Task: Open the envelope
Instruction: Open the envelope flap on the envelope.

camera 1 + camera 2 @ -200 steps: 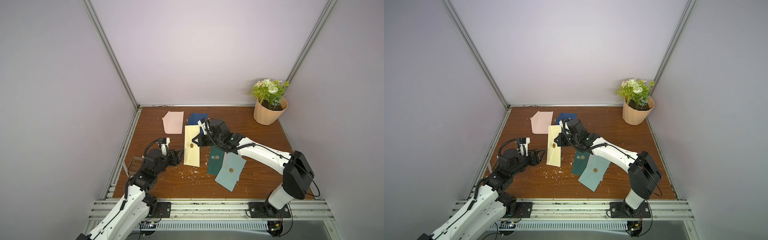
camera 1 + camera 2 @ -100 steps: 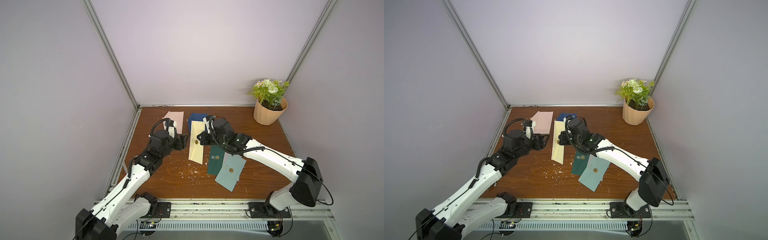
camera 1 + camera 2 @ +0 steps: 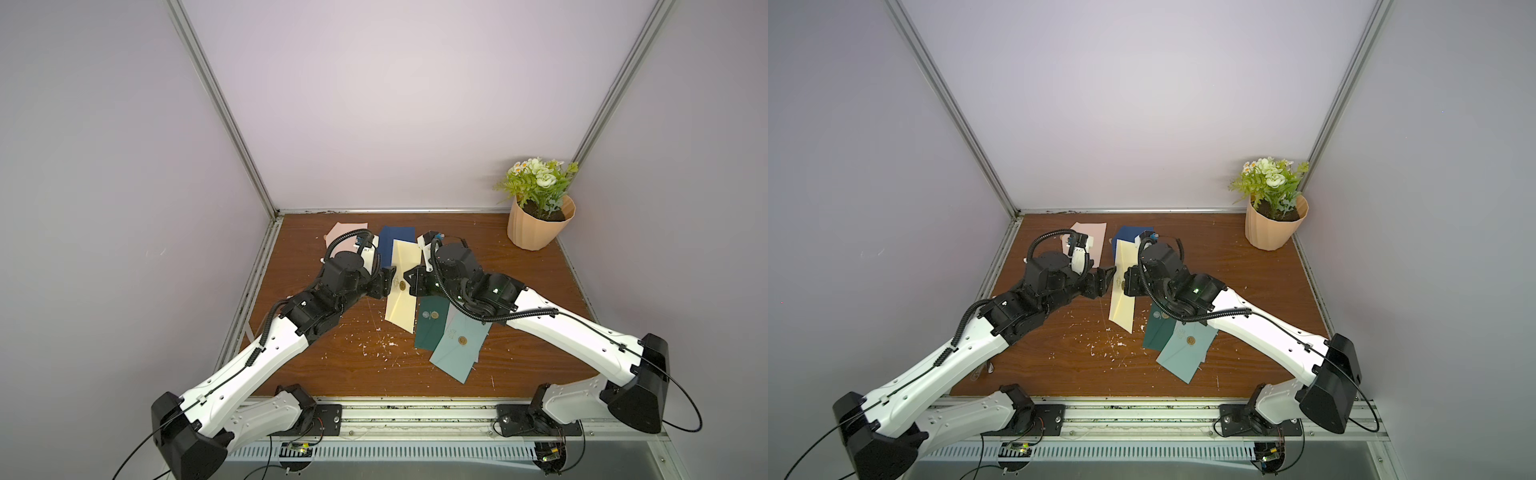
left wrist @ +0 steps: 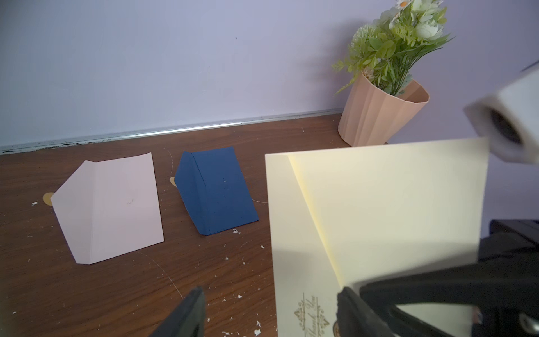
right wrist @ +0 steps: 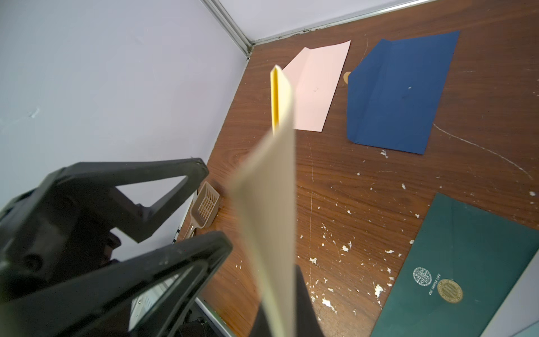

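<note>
Brown wood-grain table (image 3: 544, 275), scratched and strewn with white scraps (image 3: 382, 340); it is enclosed by lilac walls (image 3: 395, 104) joined at metal posts (image 3: 224, 112). A plant (image 3: 540, 216) in a ribbed peach pot is set in the far right corner. A pink envelope (image 4: 110, 204) and a navy envelope (image 4: 221, 192) are laid flat near the back wall, flaps unfolded; a green envelope (image 3: 430, 332) is partly overlapped by a teal envelope (image 3: 457, 349) nearer the front. A beige scoop (image 5: 204, 207) is seen at the left edge. The cream envelope (image 3: 401, 307) is held on edge above mid-table, pinched by the closed right gripper (image 3: 411, 281) at one long side, beside the gold seal (image 3: 402, 285). The left gripper (image 4: 271, 312) is placed just beside the opposite side at seal height, jaws spread wide with nothing held; in the left wrist view that long edge is seen between the two fingers (image 4: 189, 315). Contact between those fingers and the paper cannot be judged. The flap appears sealed. Whether the lower end of the cream envelope touches the table cannot be told. The seal is cut off in the left wrist view, and the right gripper's tips are largely hidden behind the blurred paper in the right wrist view.
</note>
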You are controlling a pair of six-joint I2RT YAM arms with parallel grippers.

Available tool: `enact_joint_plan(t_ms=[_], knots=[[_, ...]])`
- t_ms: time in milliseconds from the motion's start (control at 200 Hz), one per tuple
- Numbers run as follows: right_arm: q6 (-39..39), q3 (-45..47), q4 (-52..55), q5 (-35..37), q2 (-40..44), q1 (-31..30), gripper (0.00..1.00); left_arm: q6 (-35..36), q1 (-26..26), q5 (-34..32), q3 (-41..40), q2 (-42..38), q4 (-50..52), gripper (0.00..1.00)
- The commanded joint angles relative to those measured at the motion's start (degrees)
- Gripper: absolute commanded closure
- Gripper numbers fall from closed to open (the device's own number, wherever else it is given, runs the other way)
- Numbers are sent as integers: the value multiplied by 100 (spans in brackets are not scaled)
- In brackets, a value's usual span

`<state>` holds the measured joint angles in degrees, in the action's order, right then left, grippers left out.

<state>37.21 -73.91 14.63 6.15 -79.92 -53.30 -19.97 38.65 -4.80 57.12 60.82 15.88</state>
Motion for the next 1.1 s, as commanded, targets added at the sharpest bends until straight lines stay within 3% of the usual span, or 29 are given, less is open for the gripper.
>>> enact_joint_plan(t_ms=[0,190,480,861,1096], knots=[[-38,-7,56,242,55,-23,100,-102,90,43,-220,79,8,28],[-109,114,-165,334,-185,-23,100,-25,132,255,-814,-91,-551,27],[-183,-291,-283,118,-666,-23,100,180,151,-42,-1218,-750,-604,25],[-395,-861,-9,237,-788,-23,100,45,186,109,-1495,-610,-735,25],[-321,-855,-98,163,-828,-23,100,115,274,-273,-1536,-523,-680,26]])
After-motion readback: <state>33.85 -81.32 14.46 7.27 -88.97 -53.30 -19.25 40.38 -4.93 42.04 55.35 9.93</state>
